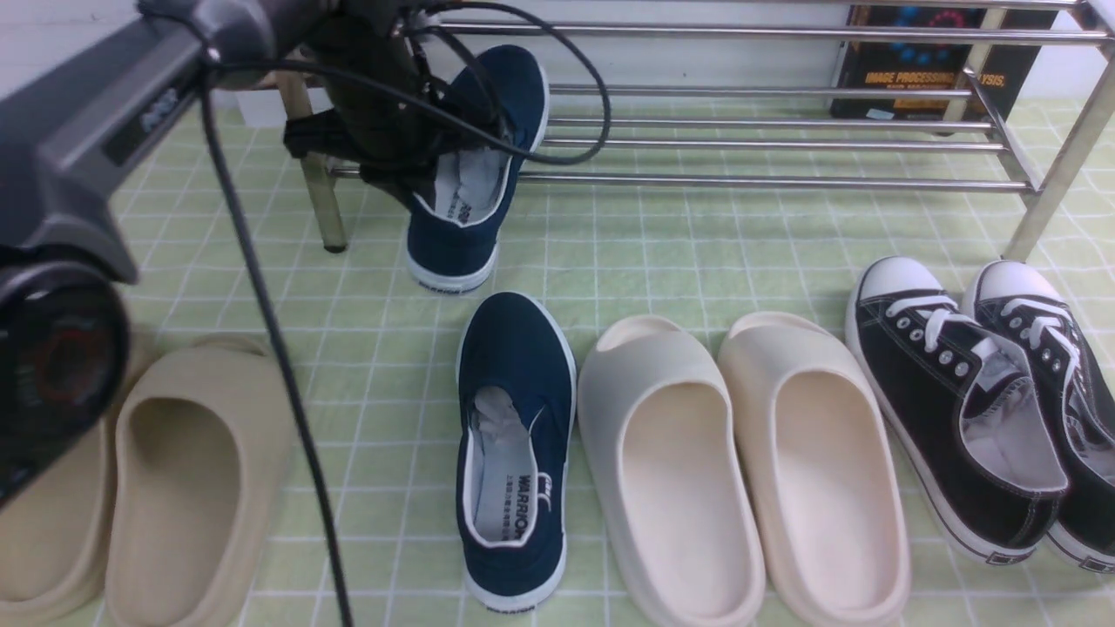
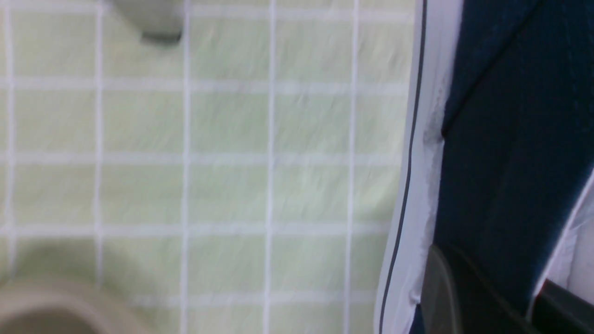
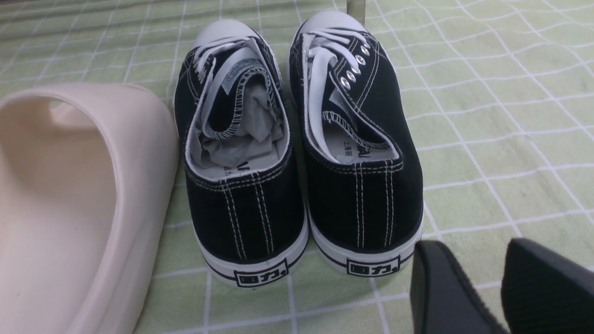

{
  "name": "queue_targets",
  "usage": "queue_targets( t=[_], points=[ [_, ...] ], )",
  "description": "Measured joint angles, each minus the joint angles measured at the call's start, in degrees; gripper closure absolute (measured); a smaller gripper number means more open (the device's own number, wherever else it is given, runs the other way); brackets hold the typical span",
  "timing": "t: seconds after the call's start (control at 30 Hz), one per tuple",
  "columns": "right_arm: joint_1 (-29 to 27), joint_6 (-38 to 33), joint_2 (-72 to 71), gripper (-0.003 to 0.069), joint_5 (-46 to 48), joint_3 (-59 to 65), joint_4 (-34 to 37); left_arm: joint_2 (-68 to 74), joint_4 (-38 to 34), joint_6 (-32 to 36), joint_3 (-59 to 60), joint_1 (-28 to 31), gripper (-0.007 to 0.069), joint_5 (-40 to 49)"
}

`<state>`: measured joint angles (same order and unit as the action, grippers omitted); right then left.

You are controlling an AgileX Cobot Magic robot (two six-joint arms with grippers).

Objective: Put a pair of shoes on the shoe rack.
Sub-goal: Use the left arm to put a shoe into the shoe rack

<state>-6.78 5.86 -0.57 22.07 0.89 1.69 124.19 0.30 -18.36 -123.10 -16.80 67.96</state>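
My left gripper [image 1: 416, 185] is shut on one navy slip-on shoe [image 1: 488, 113], pinching its side wall; in the left wrist view [image 2: 496, 301] one finger is outside the navy canvas [image 2: 501, 162] and one is inside. The shoe is tilted steeply, with its toe up over the lower tubes of the chrome shoe rack [image 1: 740, 181] and its heel low near the mat. The second navy shoe [image 1: 518, 453] lies flat on the mat in the middle front. My right gripper [image 3: 487, 297] is open and empty, just behind the heels of the black sneakers; it is not in the front view.
Beige slides [image 1: 192, 470] lie at front left, cream slides [image 1: 671, 461] in the middle, and black lace-up sneakers [image 1: 949, 401] at right, also in the right wrist view [image 3: 246, 185]. A dark book [image 1: 923, 61] stands behind the rack. The rack's left leg [image 1: 322, 200] is beside the held shoe.
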Motion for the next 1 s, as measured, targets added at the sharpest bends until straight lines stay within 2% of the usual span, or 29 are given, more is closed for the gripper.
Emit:
queue_targets(
  t=[0.3,0.5,0.67,1.0],
  points=[
    [0.0,0.0,0.0,0.0419,0.0,0.0,0.0,11.0,-4.8,-0.9,-16.7,5.3,0.0615,2.9],
    [0.0,0.0,0.0,0.0419,0.0,0.0,0.0,12.5,-7.9,0.4,-19.0,6.4,0.0615,2.4],
    [0.0,0.0,0.0,0.0419,0.0,0.0,0.0,13.0,-8.4,2.8,-19.0,6.4,0.0615,1.6],
    [0.0,0.0,0.0,0.0419,0.0,0.0,0.0,13.0,-7.5,3.2,-19.1,6.4,0.0615,-2.7]
  ],
)
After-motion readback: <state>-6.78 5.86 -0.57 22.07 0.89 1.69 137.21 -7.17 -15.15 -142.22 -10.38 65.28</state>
